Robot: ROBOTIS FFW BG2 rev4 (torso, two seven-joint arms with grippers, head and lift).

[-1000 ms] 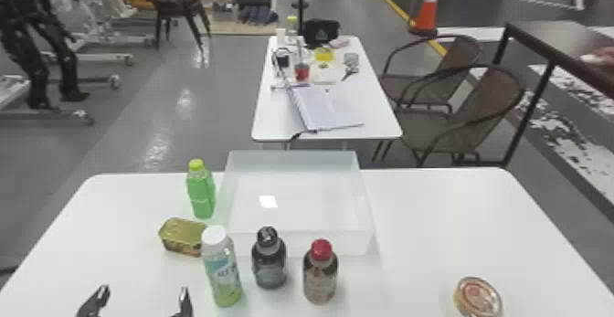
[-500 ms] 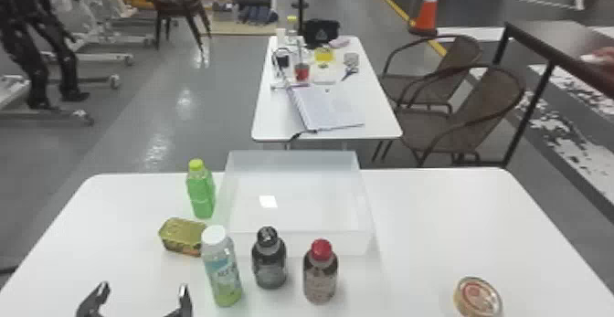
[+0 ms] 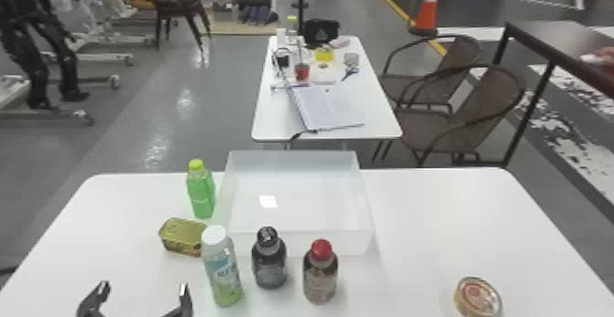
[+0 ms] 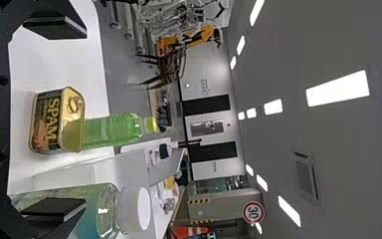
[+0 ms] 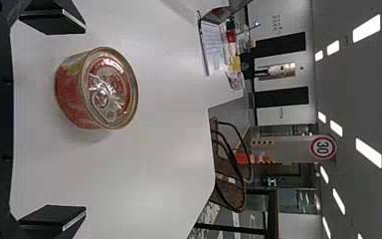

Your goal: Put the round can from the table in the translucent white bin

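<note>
The round can (image 3: 478, 297) stands on the white table near the front right. In the right wrist view the can (image 5: 97, 88), red with a pull-tab lid, is upright ahead of my open right gripper (image 5: 79, 122), between the lines of its two fingers but untouched. The translucent white bin (image 3: 370, 243) rests at the table's back middle. My left gripper (image 3: 141, 300) is open at the front left, holding nothing; in its wrist view, the left gripper (image 4: 79, 119) has its fingers wide apart.
A green bottle (image 3: 201, 192) and a rectangular can (image 3: 182, 237) are left of the bin. In front of it stand a white-capped bottle (image 3: 222, 270), a black-capped bottle (image 3: 269, 261) and a red-capped bottle (image 3: 320, 275). Bare tabletop (image 3: 438, 220) lies right of the bin.
</note>
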